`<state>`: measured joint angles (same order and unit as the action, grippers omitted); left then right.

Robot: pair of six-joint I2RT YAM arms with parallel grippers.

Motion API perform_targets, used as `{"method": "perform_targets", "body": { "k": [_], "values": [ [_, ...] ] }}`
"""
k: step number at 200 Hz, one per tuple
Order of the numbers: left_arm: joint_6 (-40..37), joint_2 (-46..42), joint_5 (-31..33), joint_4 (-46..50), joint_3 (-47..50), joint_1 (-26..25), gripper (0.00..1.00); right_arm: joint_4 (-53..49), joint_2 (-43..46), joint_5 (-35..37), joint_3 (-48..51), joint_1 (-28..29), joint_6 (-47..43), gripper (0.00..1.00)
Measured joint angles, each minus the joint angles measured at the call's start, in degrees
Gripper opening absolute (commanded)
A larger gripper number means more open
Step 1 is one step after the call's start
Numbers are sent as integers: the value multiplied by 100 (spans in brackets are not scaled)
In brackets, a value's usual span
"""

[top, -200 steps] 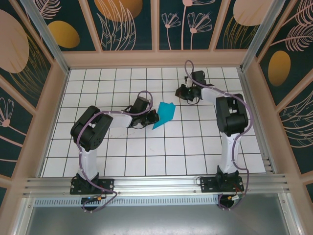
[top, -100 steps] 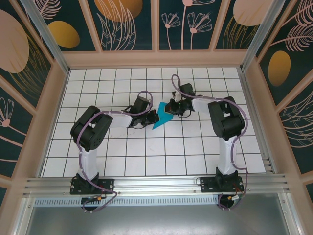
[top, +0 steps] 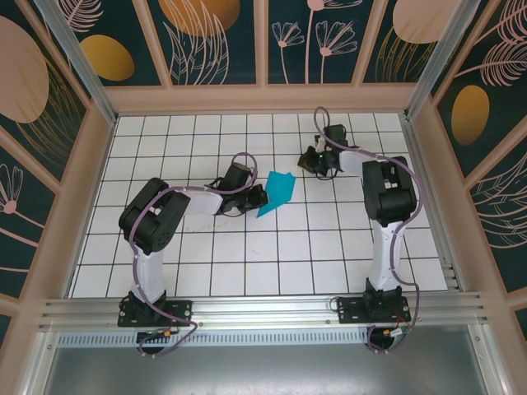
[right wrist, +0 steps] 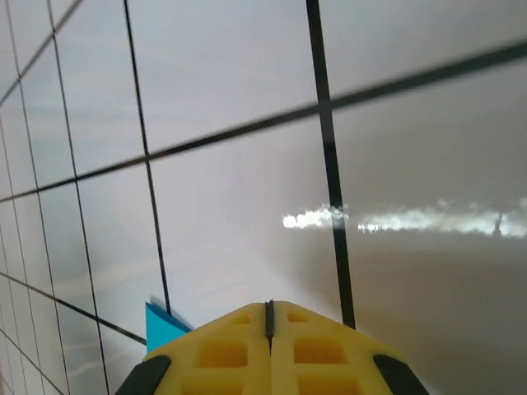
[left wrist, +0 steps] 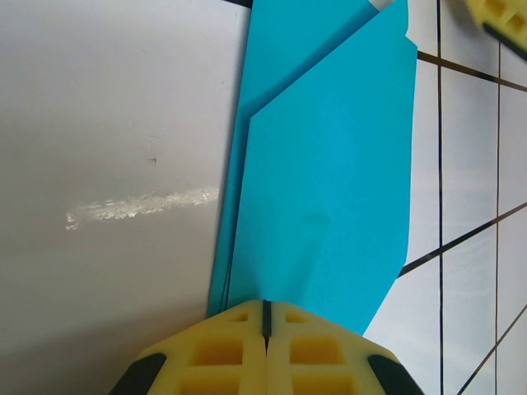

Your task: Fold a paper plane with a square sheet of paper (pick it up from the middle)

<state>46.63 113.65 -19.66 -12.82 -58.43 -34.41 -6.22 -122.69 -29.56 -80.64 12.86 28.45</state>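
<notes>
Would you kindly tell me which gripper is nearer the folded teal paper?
Left. The left gripper, shut, touches the folded paper at its left side; the right gripper, also shut, sits apart, beyond its far right corner.

R pincer (top: 317, 162) backed off paper (top: 278, 191), swung to far right, now well apart

White tabletop (top: 247, 247), ruled with black grid lines, lay flat. Dark floral wall panels (top: 214, 41) stood at 12 o'clock, more at 9 and 3. Aluminium rail (top: 263, 309) ran along 6 o'clock edge. Pale wooden frame (top: 263, 97) bordered tabletop. Glare streak (left wrist: 140, 206) showed on tile.
</notes>
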Motion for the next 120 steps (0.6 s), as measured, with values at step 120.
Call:
{"method": "perform_targets", "body": {
  "k": [120],
  "values": [
    [-2, -2, 0, -4, 0, 0, 0, 306, 540, -1108, 1117, 1019, 136, 1]
  ]
}}
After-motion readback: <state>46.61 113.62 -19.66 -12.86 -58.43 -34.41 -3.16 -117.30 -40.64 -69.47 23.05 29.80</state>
